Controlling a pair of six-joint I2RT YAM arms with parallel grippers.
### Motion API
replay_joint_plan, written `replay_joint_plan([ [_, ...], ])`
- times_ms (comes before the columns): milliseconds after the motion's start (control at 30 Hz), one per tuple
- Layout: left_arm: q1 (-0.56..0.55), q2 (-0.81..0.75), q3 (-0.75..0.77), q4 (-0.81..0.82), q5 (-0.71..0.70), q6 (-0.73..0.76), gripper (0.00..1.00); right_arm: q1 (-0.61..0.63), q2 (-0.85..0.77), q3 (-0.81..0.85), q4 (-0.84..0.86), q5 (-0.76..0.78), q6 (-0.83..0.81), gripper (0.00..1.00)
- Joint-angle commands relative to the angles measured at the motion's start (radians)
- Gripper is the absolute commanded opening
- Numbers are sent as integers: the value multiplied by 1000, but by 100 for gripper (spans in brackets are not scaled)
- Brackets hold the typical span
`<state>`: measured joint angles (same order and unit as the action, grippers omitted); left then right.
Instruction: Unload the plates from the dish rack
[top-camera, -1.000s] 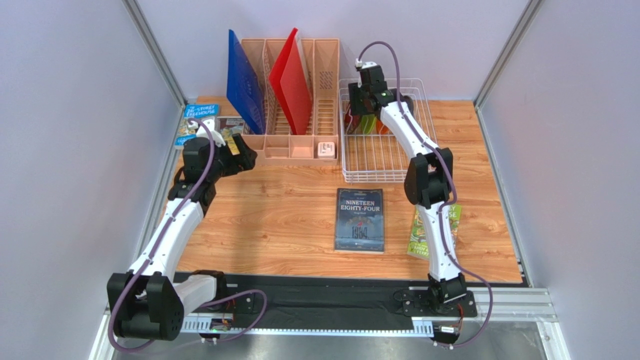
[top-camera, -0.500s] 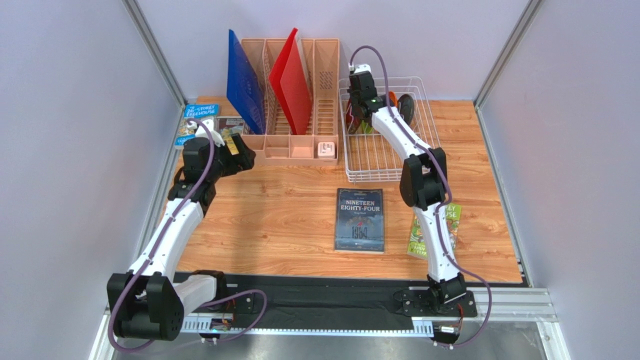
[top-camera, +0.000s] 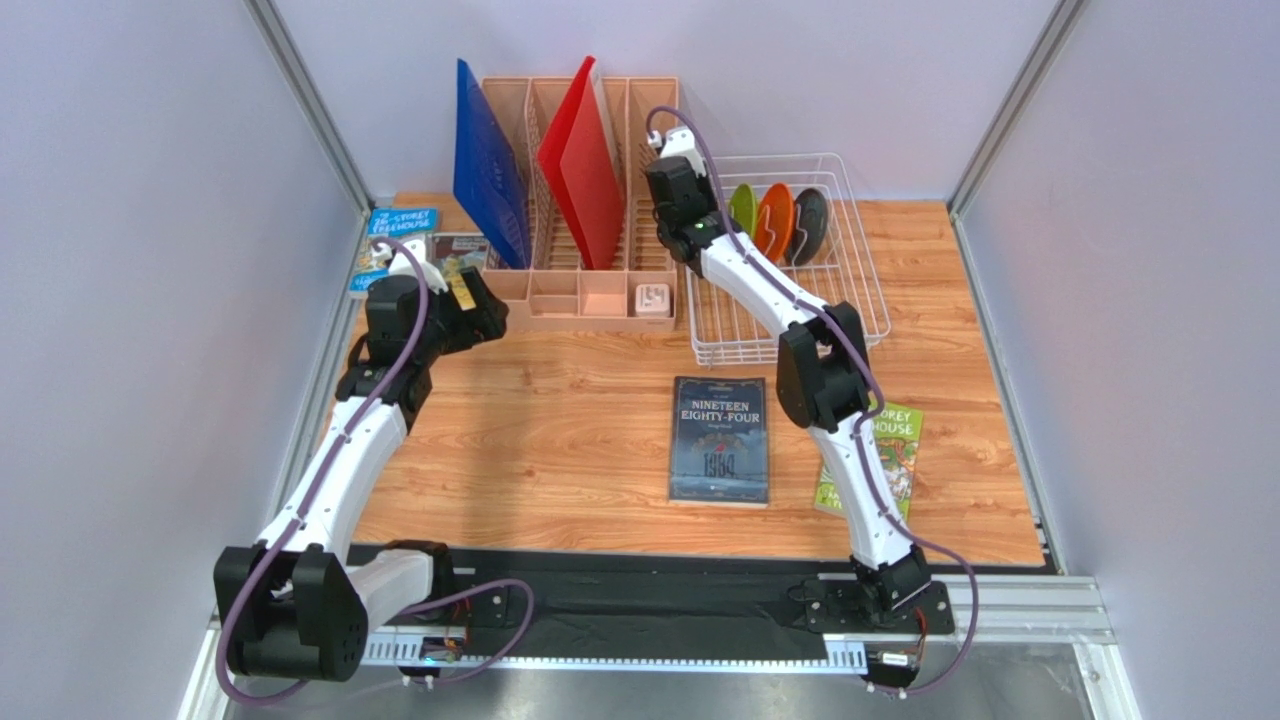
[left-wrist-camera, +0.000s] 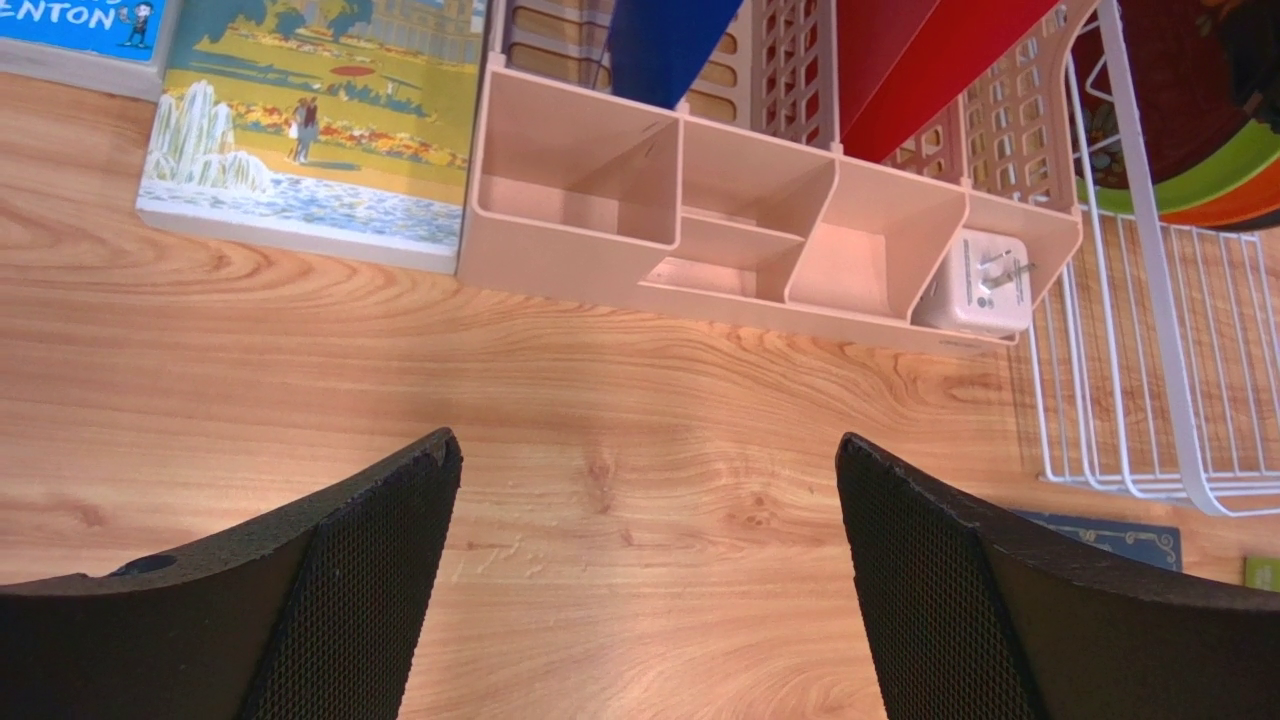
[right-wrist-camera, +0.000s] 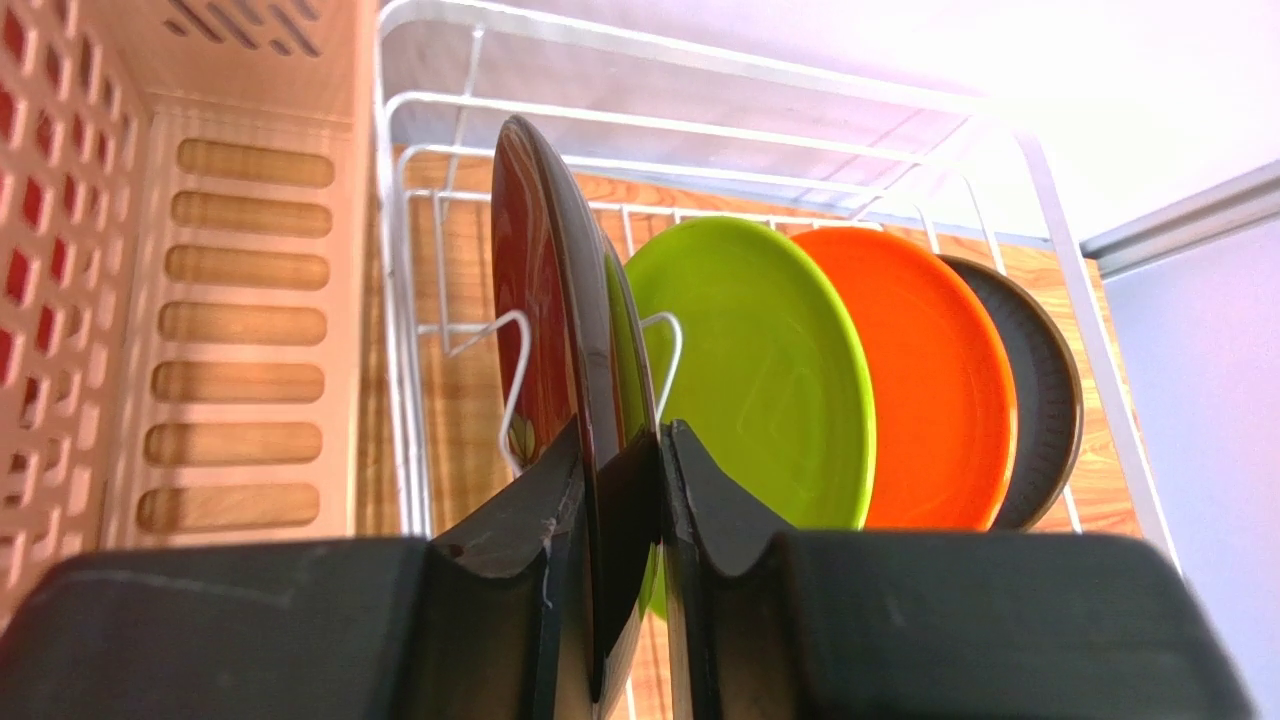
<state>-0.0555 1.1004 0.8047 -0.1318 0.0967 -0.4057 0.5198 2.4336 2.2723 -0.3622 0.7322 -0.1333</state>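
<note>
While the worktop (top-camera: 571, 405) spreads wide, the dish rack (top-camera: 759, 323) sits at its far right, its plates (top-camera: 744, 207) standing on edge, face to face. The right pincer (right-wrist-camera: 628, 450) pinches the dark red plate (right-wrist-camera: 549, 300) at the row's left end, one finger on each face; the left pincer (left-wrist-camera: 646, 570) hangs spread, well apart.
</note>
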Motion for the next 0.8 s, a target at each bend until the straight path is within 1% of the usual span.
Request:
replay_joint_plan([
  [0,6,-16,22,-3,-15,10,100,3,-126,-60,163,88,-31,0],
  [67,6,-16,22,-6,-17,11,100,6,-162,-88,164,107,-31,0],
  [100,6,-20,22,-9,-15,11,100,6,-209,-102,163,107,-22,0],
  [233,6,-31,18,-6,18,7,100,9,-329,-224,169,92,7,0],
  [333,6,-50,13,-2,46,-5,100,8,-395,-282,186,73,17,0],
  [400,6,-69,5,6,63,-7,100,9,-413,-292,180,67,17,0],
  [467,6,-82,2,8,81,-12,100,9,-438,-299,138,56,37,0],
  [533,6,-94,-5,17,107,-15,100,13,-471,-336,124,35,58,0],
  [567,6,-99,-13,40,142,-21,100,13,-525,-390,123,17,81,0],
  [633,6,-102,-30,70,193,-47,100,16,-591,-439,91,-52,116,0],
  [667,6,-100,-35,107,255,-57,100,16,-661,-473,72,-86,159,0],
  [733,6,-94,-53,159,331,-102,100,14,-738,-540,-1,-189,195,0],
  [767,6,-90,-61,193,390,-117,100,13,-811,-559,-35,-230,224,0],
])
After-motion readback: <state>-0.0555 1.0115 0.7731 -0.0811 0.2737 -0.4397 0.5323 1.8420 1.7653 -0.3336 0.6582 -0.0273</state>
